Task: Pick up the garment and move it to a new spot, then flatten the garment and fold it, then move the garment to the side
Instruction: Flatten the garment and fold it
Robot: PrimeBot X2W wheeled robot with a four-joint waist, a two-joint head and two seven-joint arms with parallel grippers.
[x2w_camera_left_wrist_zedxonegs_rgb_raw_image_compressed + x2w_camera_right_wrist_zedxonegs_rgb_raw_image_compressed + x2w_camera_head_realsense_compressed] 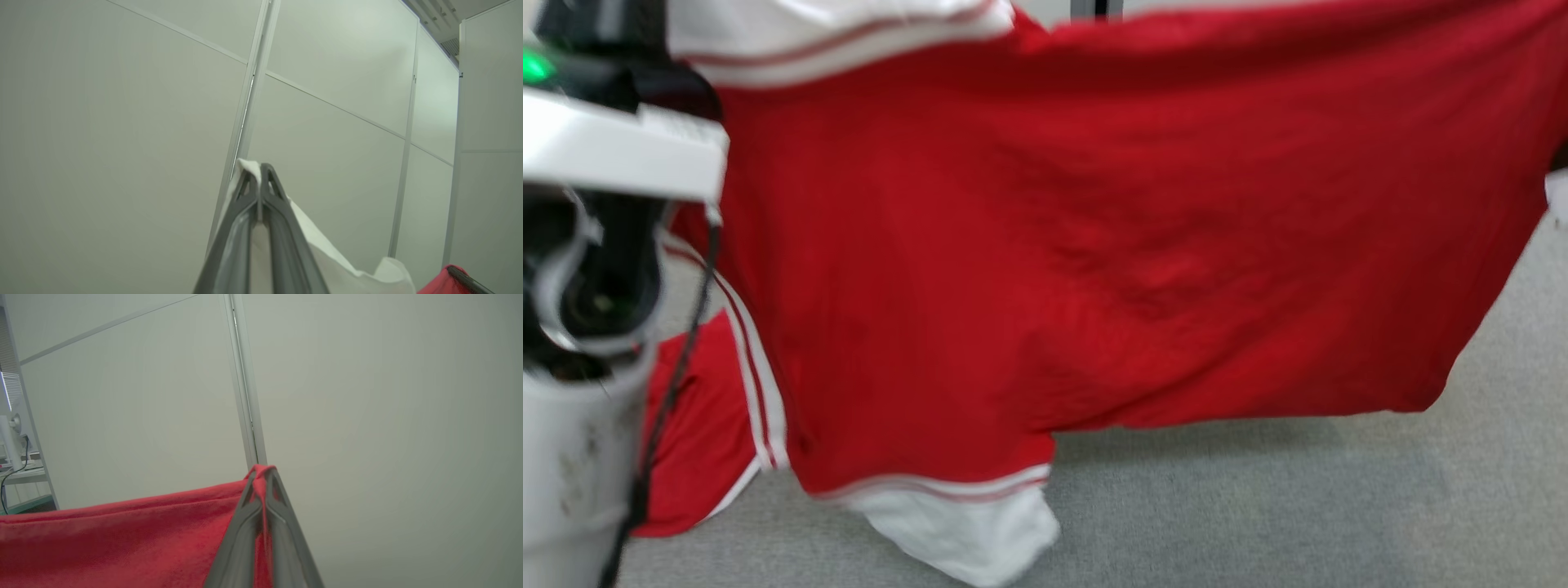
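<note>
The garment [1111, 245] is a red shirt with white sleeves and striped trim. It hangs spread wide in the air across the head view, its lower white sleeve [964, 531] dangling just over the grey carpet. In the left wrist view my left gripper [258, 173] is shut on a white part of the garment [327, 253], fingers pointing up toward the wall. My right gripper [261, 475] is shut on a red edge of the garment [122, 539], which stretches away to the left of that view.
My left arm's pale casing [613, 147] stands close at the left of the head view. Grey carpet [1298, 506] lies below the cloth. Pale partition walls [122, 122] stand ahead of both wrists. A desk with cables [16, 469] sits at the far left.
</note>
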